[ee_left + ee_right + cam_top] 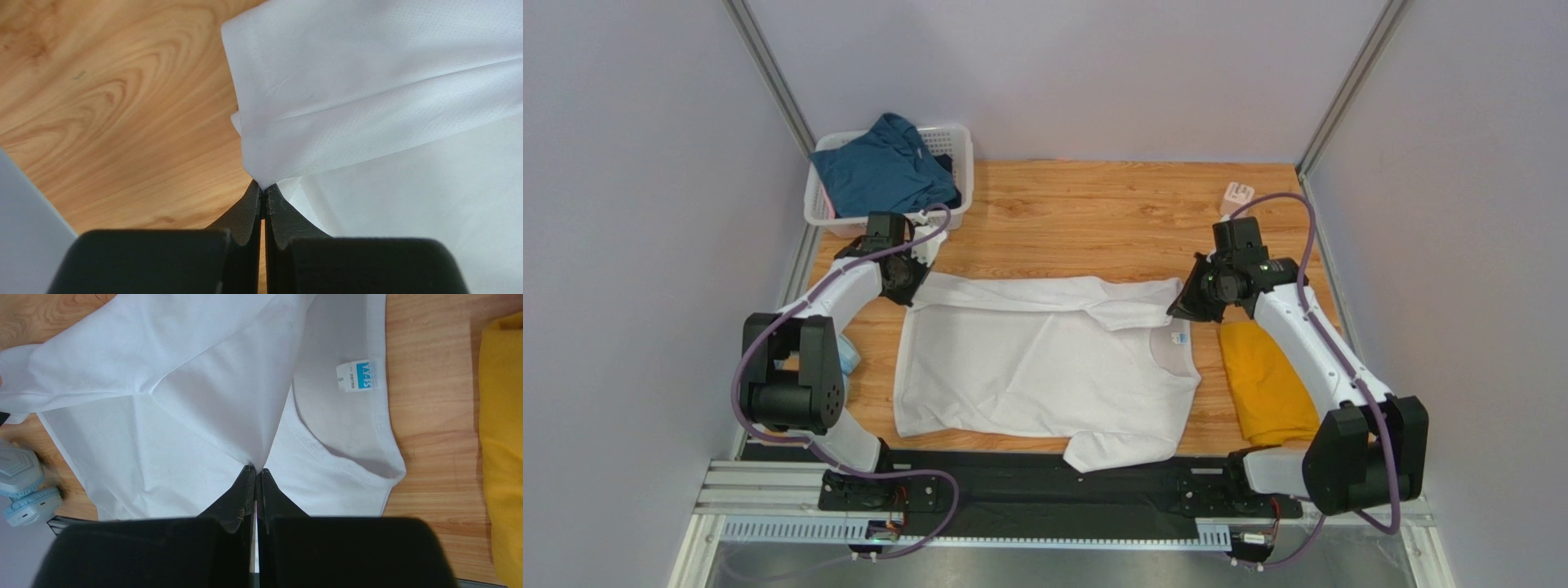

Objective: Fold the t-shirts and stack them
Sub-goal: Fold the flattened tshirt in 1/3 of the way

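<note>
A white t-shirt (1038, 368) lies spread across the middle of the wooden table, its neck with the small blue label (356, 374) toward the right. My left gripper (901, 284) is shut on the shirt's far left corner (265, 174). My right gripper (1179, 306) is shut on the cloth of the far edge by the collar (258, 459), lifting it into a fold. A folded mustard-yellow t-shirt (1266, 382) rests at the right, beside the right arm. The dark teal-blue t-shirt (882, 168) fills the basket at the far left.
The white lattice basket (961, 157) stands at the table's far left corner. Small pale-blue curved objects (847, 357) lie by the left arm, also visible in the right wrist view (24, 484). A small white item (1238, 192) sits at the far right edge. Grey walls enclose three sides.
</note>
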Controlling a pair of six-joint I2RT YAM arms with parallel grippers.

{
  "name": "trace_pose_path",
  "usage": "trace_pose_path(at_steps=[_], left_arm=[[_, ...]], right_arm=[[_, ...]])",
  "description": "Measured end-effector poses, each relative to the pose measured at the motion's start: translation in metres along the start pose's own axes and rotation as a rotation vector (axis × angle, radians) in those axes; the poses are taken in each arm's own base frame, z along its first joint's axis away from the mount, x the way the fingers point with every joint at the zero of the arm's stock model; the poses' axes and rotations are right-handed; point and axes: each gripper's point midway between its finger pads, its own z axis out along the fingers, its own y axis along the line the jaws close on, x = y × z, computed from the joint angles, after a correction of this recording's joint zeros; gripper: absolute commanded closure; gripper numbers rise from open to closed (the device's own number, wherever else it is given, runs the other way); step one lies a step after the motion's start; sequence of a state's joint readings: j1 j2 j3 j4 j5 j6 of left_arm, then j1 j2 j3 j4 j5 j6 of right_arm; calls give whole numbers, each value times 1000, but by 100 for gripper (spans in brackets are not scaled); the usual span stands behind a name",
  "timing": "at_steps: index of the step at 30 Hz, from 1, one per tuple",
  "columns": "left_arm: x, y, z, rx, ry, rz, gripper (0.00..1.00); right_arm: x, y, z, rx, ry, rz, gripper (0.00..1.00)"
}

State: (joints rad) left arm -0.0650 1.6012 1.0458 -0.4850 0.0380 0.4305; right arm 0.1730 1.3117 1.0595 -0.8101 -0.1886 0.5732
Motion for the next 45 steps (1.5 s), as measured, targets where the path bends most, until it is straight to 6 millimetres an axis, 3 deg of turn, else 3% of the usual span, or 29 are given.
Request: trace_pose_path(at_steps=[3,5,7,10,11,13,14,17,20,22,24,27,31,35,42,45], left_arm=[[16,-11,2,30,24,-2,100],[27,-20,3,57,47,-2,96],[38,-27,5,79,73,-2,91],[49,-32,5,95,104,4,71],[50,-32,3,97,110,9,61],[49,-31,-4,94,107,17,52],[46,-30,-10,93,102,17,39],[13,-18,-40,66,17,15,23],[-38,0,-74,31,-121,9,21],[-76,9,-98,10,-230,8,22],[-95,5,-106,18,-281,17,28],[-103,-17,-86,97,-262,28,35],[-81,-42,-28,209,-116,2,37],[-53,-53,6,256,2,-22,39],[-46,-52,19,243,29,-22,45],[-31,-56,27,243,52,-20,46]], right_arm=[[19,-9,-3,4,15,1,90],[34,-16,-2,7,37,7,73],[50,-23,1,17,72,15,65],[73,-33,6,48,142,17,49],[78,-34,5,56,158,17,49],[80,-32,0,56,173,13,50],[77,-29,-3,53,170,12,50],[51,-8,-20,23,117,-4,48],[10,20,-30,-10,28,-33,51],[-19,38,-23,-24,-13,-48,56],[-39,48,-2,-23,-18,-51,59],[-41,40,44,33,56,-37,64],[-19,13,94,129,185,-4,66],[-11,2,104,164,215,9,70],[-18,-9,121,196,219,30,74],[-19,-20,131,220,235,52,74]])
